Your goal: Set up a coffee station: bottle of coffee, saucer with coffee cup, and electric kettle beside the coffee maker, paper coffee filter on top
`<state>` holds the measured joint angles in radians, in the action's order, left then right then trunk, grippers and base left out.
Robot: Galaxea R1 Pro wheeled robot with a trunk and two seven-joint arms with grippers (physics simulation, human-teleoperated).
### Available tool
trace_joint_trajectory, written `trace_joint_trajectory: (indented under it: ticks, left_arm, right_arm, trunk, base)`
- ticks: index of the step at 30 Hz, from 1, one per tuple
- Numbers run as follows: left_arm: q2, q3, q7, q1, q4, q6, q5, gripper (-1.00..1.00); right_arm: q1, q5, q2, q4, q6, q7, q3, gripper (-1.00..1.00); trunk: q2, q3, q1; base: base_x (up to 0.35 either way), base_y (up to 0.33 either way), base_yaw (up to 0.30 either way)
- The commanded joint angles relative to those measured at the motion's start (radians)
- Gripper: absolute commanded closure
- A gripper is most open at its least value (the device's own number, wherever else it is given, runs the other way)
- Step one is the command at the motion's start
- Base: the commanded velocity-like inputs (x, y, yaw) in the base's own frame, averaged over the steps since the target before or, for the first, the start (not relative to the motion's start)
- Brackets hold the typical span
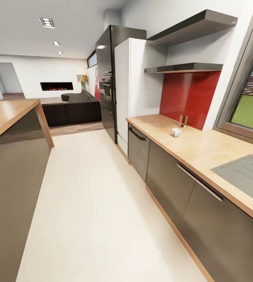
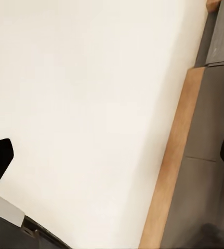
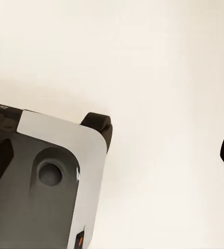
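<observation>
Pale cream floor down the middle of a galley kitchen, seen from the head camera. At 3 to 5 o'clock, a long wood-grain tabletop over glossy dark cabinet fronts, with a grey steel sink set in at 4 o'clock. Near the far end of that tabletop, at about 2 o'clock, a small white cup standing upright on the bare wood. Just behind it, a small brownish upright thing, too blurred to name. Behind both, a red wall panel.

Above the panel, the thin shelf at 1 o'clock, and higher up a thick shelf of the same dark grey. Left of the shelves, a white fridge, then a black oven tower at 12 o'clock. At 3 o'clock, a window with green outside. At 9 o'clock, an island with a wood top and dark sides. Far back at 11 o'clock, a dark sofa and a lit fireplace.

Left tool spread wide — one dark fingertip at each edge of its wrist view — hanging over the floor beside a wooden strip at the foot of dark cabinet fronts, gripping nothing.

Right tool likewise spread wide and empty, over bare floor, with the grey robot base below it.
</observation>
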<state>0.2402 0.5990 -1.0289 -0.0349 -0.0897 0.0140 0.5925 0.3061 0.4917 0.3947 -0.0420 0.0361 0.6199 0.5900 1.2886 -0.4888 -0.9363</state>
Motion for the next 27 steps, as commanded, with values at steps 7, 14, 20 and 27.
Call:
trace_joint_trajectory:
  ticks: [7,14,20,27]
  left_arm:
    - [0.0,-0.007,-0.003,0.0,-0.001,0.001,0.007,-1.0]
    - [0.0,-0.007,-0.002,0.0,-0.001,0.001,0.007,-1.0]
    - [0.0,-0.007,-0.002,0.0,-0.001,0.001,0.007,-1.0]
    - [-0.001,-0.007,0.0,0.0,-0.001,0.001,0.007,-1.0]
  right_arm:
    - [0.001,0.007,0.001,0.001,0.002,0.005,0.009,-1.0]
    - [0.001,0.007,0.003,0.001,0.002,0.007,0.011,-1.0]
    - [0.001,0.007,0.004,0.002,0.004,0.006,0.012,-1.0]
    - [0.001,0.007,0.003,0.001,0.006,0.005,0.013,-1.0]
  trunk:
    - [0.0,-0.001,-0.001]
    - [0.0,-0.001,-0.001]
    - [0.0,-0.001,-0.001]
    - [0.0,-0.001,-0.001]
  base:
    - [0.303,0.103,0.01]
    - [0.309,0.105,0.001]
    - [0.31,0.106,0.0]
    - [0.31,0.106,0.0]
